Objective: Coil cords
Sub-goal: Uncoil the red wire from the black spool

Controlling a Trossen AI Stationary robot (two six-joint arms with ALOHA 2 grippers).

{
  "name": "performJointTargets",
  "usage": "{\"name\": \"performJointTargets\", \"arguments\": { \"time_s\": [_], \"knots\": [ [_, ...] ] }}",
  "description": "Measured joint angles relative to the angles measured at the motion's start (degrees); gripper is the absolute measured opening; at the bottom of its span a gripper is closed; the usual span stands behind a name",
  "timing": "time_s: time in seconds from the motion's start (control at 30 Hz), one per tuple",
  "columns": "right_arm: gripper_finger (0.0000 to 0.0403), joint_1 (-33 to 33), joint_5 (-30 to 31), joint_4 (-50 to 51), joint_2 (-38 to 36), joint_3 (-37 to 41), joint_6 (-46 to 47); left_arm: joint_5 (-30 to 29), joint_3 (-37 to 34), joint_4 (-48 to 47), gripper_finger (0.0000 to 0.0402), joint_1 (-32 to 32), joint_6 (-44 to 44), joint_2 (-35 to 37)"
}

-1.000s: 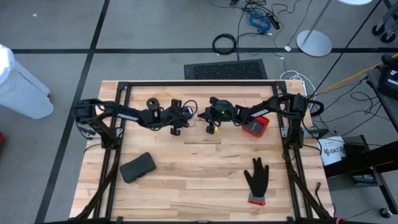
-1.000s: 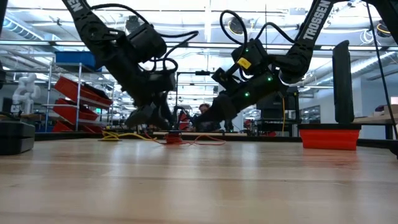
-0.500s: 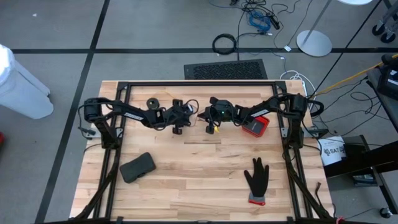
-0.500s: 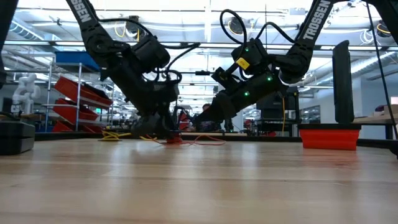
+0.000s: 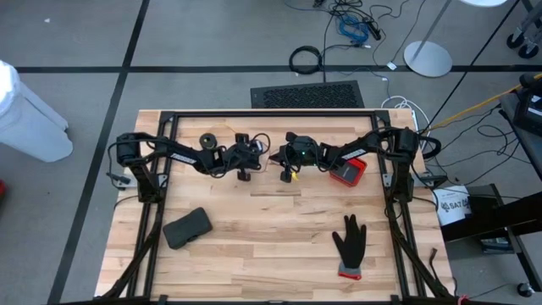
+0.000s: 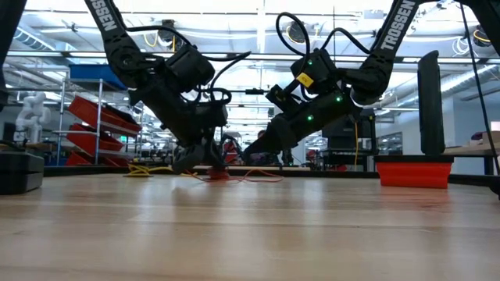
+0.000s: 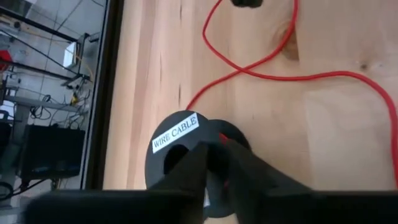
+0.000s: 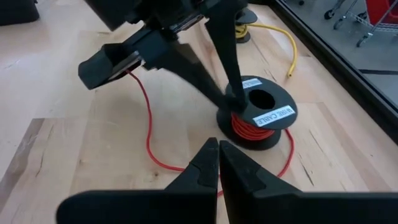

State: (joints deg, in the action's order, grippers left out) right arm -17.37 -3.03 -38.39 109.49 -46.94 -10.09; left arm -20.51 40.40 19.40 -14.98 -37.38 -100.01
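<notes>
The red cord's black spool [image 8: 256,115], labelled WIRE CABLE, stands on its lower flange on the wooden table at the far middle. Its loose red cord [image 7: 261,68] lies in loops on the boards. My left gripper [image 7: 214,152] is shut on the spool, slanting down over it [image 5: 251,159]. Facing it, my right gripper [image 8: 217,149] is shut and hovers over a loop of the red cord [image 5: 275,159]. The yellow-tan cord [image 8: 277,34] and its spool [image 5: 207,140] lie farther left. My left gripper pinches the spool's top flange at its rim [image 8: 231,98] between its two fingers. The fingers [image 8: 221,56] slant down from above and from the table's left. The spool stays upright on the table. I cannot tell whether my right gripper touches the red cord beneath it.
A red box [image 5: 347,172] sits right of my right gripper. A black glove [image 5: 349,241] lies near the front right and a black case [image 5: 187,227] at the front left. The black frame rail [image 5: 271,112] runs along the far edge.
My left gripper has sunk a little toward the red cord's spool and its fingers have come together on the spool's top flange. The spool and the cord loops have stayed where they were.
</notes>
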Motion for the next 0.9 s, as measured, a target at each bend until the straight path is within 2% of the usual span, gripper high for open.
{"name": "performJointTargets", "arguments": {
  "time_s": [0.1, 0.4, 0.6, 0.7, 0.9],
  "knots": [
    [0.0, 0.0, 0.0, 0.04, 0.0, 0.0, 0.0, -0.16, 0.08, 0.21, 0.0009, 0.02, -0.03, 0.02],
    [0.0, 0.2, 0.0, 0.68, 0.0, 0.0, -0.53, -1.72, 0.04, 0.58, 0.0002, 1.93, -0.01, 0.24],
    [0.0, 0.2, 0.0, 0.59, 0.0, 0.0, -6.45, -3.72, 0.04, 0.65, 0.0001, 2.86, -0.49, 0.24],
    [0.0013, 0.2, 0.0, 0.24, 0.0, 0.0, -8.27, -4.05, 0.04, 0.63, 0.0013, 3.16, -0.5, 0.24],
    [0.0061, 0.2, 1.62, 0.02, 0.0, 0.0, -6.93, -6.75, 0.04, 0.7, 0.008, 3.45, -0.93, 0.24]
  ]
}}
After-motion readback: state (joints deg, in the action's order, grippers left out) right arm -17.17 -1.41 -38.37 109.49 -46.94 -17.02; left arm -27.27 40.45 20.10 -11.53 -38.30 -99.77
